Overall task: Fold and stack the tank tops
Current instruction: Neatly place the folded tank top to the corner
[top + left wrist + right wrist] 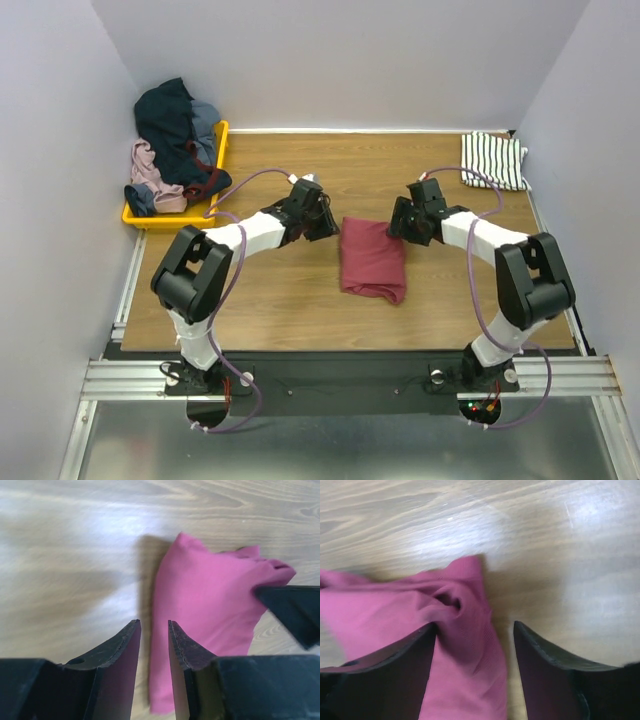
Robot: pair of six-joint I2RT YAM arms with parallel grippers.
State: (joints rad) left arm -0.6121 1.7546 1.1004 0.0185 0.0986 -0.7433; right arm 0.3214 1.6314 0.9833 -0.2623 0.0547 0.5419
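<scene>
Dark red tank top [372,260] lies folded into a rough rectangle on the middle of the wooden worktop [280,300], between our two arms. Our left jaws hover at its left edge, parted by a narrow gap and gripping nothing. Our right jaws stand wide apart over its bunched far right corner, released, with cloth lying between them. Farther back, the striped tank top [493,160] sits folded in the far right corner, and a yellow tray [150,217] heaped with clothes [175,135] rests far left.

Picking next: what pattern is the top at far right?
Tank top: white with dark stripes, top view.
</scene>
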